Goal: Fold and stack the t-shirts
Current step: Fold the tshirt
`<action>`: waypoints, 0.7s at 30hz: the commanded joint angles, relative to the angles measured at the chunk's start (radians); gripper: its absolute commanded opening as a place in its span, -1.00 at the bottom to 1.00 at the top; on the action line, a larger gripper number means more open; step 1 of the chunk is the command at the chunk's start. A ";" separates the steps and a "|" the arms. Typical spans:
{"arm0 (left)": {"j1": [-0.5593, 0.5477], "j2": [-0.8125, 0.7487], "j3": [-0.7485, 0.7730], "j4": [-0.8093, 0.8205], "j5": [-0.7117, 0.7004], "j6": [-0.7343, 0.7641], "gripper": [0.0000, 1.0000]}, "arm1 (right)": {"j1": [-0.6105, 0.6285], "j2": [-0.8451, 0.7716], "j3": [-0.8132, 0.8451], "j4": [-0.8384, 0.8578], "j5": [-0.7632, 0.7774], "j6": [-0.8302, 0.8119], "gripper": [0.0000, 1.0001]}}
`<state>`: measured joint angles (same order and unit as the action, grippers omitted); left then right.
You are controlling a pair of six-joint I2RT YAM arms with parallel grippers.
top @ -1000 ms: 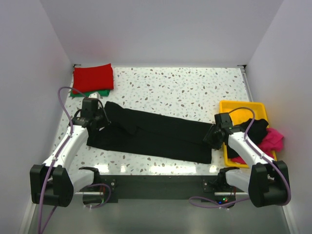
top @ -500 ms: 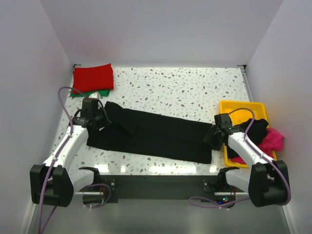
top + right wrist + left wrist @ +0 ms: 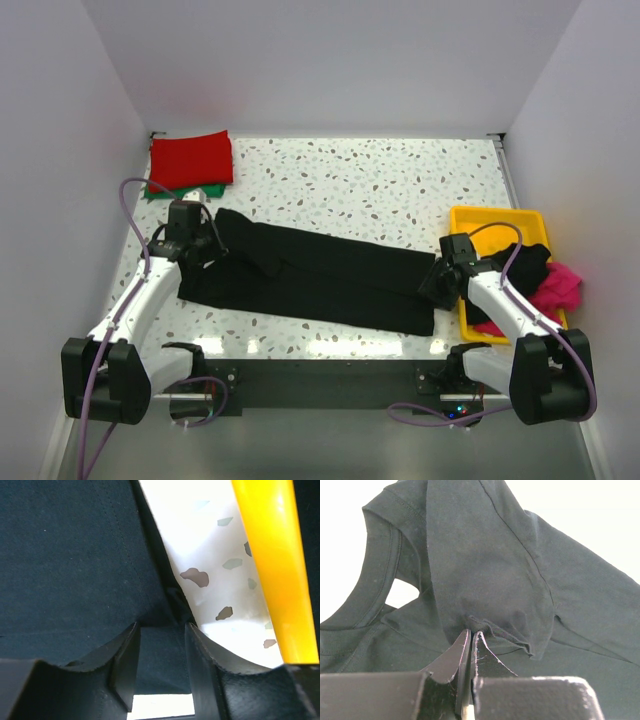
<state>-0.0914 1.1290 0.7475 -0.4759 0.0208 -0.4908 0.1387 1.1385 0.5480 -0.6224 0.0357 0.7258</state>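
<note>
My left gripper is pinched tight on a fold of the black t-shirt, which lies lengthwise across the table between both arms. The right gripper stands part-open over its hem, beside the yellow tray.

Lab: white-walled enclosure, speckled table

Right fingers — slightly nearer tray
</note>
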 commanded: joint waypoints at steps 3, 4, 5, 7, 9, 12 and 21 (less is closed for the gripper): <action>0.012 -0.021 0.026 0.040 0.016 -0.006 -0.94 | 0.004 0.010 0.010 0.023 0.013 0.018 -0.19; 0.012 -0.020 0.027 0.039 0.016 -0.008 -0.94 | 0.004 0.010 0.015 0.026 0.013 0.018 -0.21; 0.012 -0.021 0.030 0.037 0.016 -0.005 -0.94 | 0.004 0.012 0.020 0.027 0.015 0.020 -0.23; 0.012 -0.020 0.032 0.037 0.013 -0.003 -0.94 | 0.002 0.015 0.027 0.027 0.026 0.020 -0.29; 0.012 -0.020 0.035 0.037 0.014 -0.002 -0.94 | 0.002 0.020 0.030 0.029 0.030 0.018 -0.37; 0.012 -0.014 0.038 0.039 0.019 -0.002 -0.94 | 0.004 0.030 0.030 0.039 0.023 0.017 -0.49; 0.013 -0.002 0.064 0.037 0.022 0.000 -0.95 | 0.004 0.038 0.078 0.020 0.041 0.001 -0.90</action>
<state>-0.0853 1.1301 0.7582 -0.4767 0.0261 -0.4904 0.1394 1.1736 0.5652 -0.6067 0.0410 0.7326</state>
